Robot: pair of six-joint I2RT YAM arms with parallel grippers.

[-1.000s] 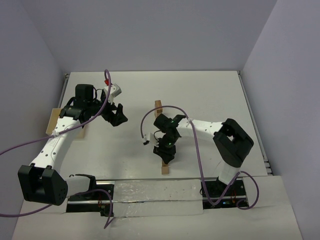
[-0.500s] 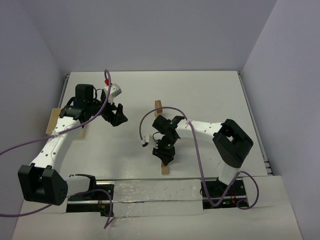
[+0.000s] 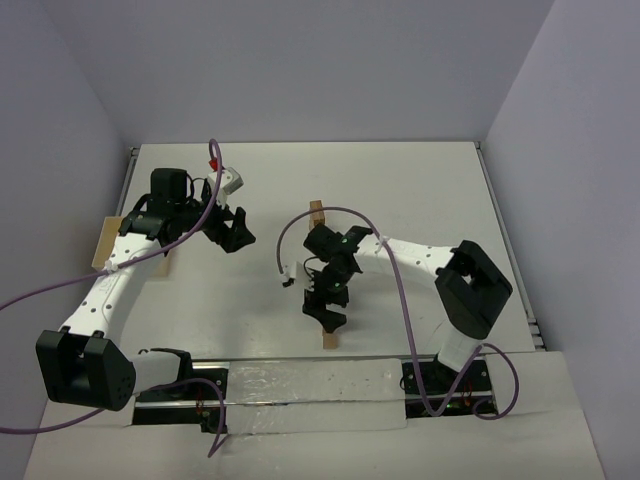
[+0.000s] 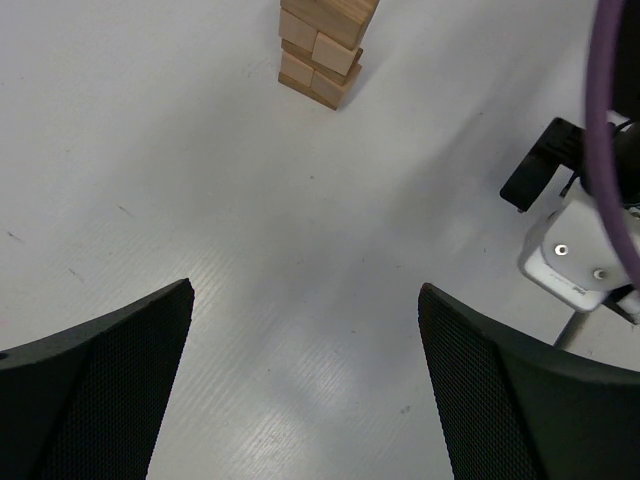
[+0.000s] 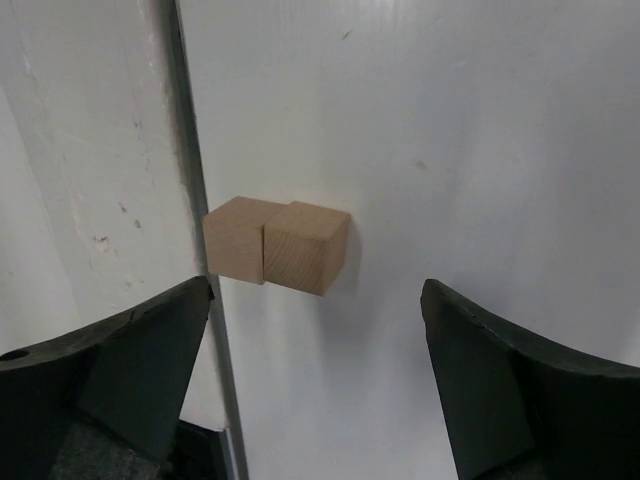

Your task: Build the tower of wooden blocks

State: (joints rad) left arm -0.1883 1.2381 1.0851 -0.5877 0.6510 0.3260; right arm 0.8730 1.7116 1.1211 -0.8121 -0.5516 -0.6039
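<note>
Hovering over two wood blocks [image 5: 305, 248] at near edge of counter [image 5: 450, 120]: right gripper [image 5: 316, 310] open, empty; left gripper [image 4: 305, 300] wide open, empty. tower [image 4: 322, 48] at counter centre. Next, probably: lower, grip one block, carry to tower top.

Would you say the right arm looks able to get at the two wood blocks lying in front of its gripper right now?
Probably yes: the right gripper hangs open just short of the two wood blocks, which lie touching side by side on the table, with nothing in the way.
</note>
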